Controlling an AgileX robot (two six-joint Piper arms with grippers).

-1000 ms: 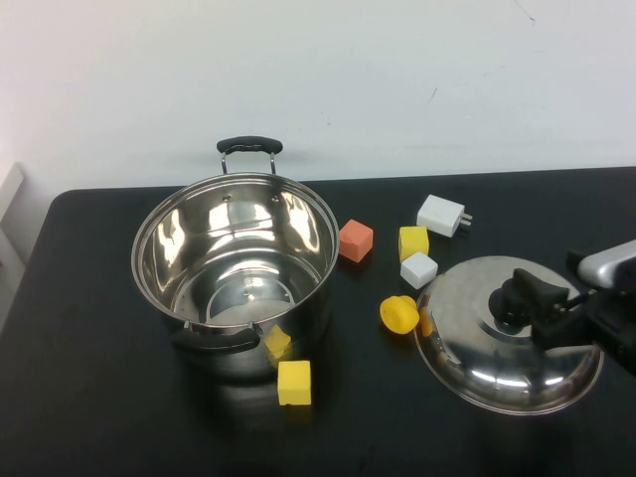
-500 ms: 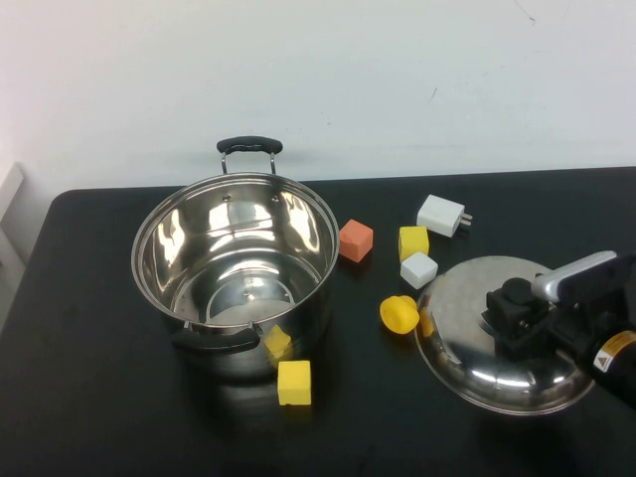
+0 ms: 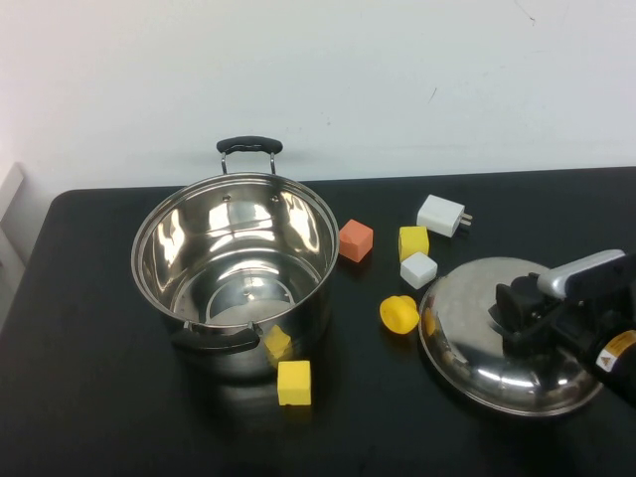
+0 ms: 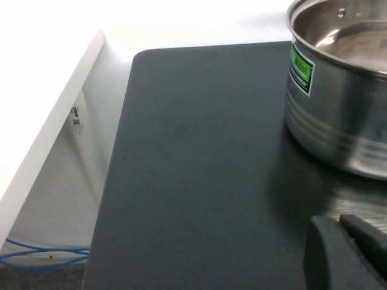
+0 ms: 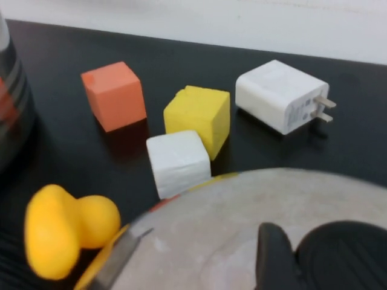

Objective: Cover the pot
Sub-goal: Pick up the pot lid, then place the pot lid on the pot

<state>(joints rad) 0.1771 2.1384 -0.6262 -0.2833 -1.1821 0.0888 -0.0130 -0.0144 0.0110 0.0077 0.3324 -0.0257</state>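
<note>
The big shiny steel pot (image 3: 234, 263) with two black handles stands open at the table's left-centre; its wall also shows in the left wrist view (image 4: 338, 109). The domed steel lid (image 3: 467, 343) lies on the table at the right. My right gripper (image 3: 519, 316) is over the lid and closing on its black knob (image 3: 512, 301). In the right wrist view one of its fingers (image 5: 273, 260) presses against the knob (image 5: 344, 254). My left gripper (image 4: 337, 222) is shut and empty, low over the table beside the pot, and is out of the high view.
Between pot and lid lie an orange cube (image 3: 356, 240), a yellow cube (image 3: 413, 241), a white cube (image 3: 418, 269), a white charger (image 3: 441, 215) and a yellow toy (image 3: 399, 314). One yellow block sits in front of the pot. The table's left edge (image 4: 121, 151) is near.
My right gripper has come in from the right over the lid and is closing on the knob. The lid has shifted slightly to the right.
</note>
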